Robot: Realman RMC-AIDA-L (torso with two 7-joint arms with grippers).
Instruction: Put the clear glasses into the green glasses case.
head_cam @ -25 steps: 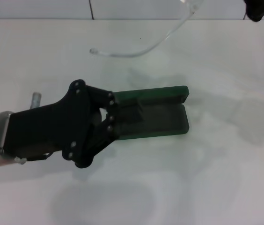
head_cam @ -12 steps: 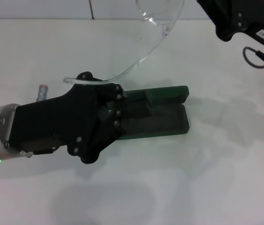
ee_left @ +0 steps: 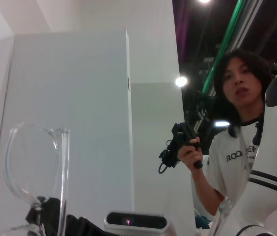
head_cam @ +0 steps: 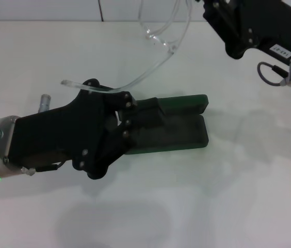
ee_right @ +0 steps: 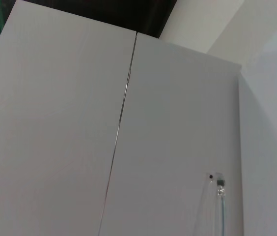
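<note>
The green glasses case (head_cam: 179,124) lies open on the white table, lid edge toward the back. My left gripper (head_cam: 135,121) reaches in from the left and is shut high above the case's left end. The clear glasses (head_cam: 158,39) hang in the air behind the case. They are held at the top edge of the head view by my right gripper (head_cam: 210,6), which is shut on them. One long clear arm (head_cam: 83,85) trails down over the left gripper's knuckles. The left wrist view shows the lens (ee_left: 33,164). A clear arm tip (ee_right: 220,189) appears in the right wrist view.
The white table (head_cam: 228,196) stretches bare in front of and to the right of the case. The right arm (head_cam: 259,31) with a cable loop (head_cam: 272,72) fills the top right. A person (ee_left: 236,142) holding a controller stands beyond the table.
My right arm has come in from the top right toward the case, bringing the glasses lower and to the left. The trailing clear arm now lies over the left gripper. The case has stayed put.
</note>
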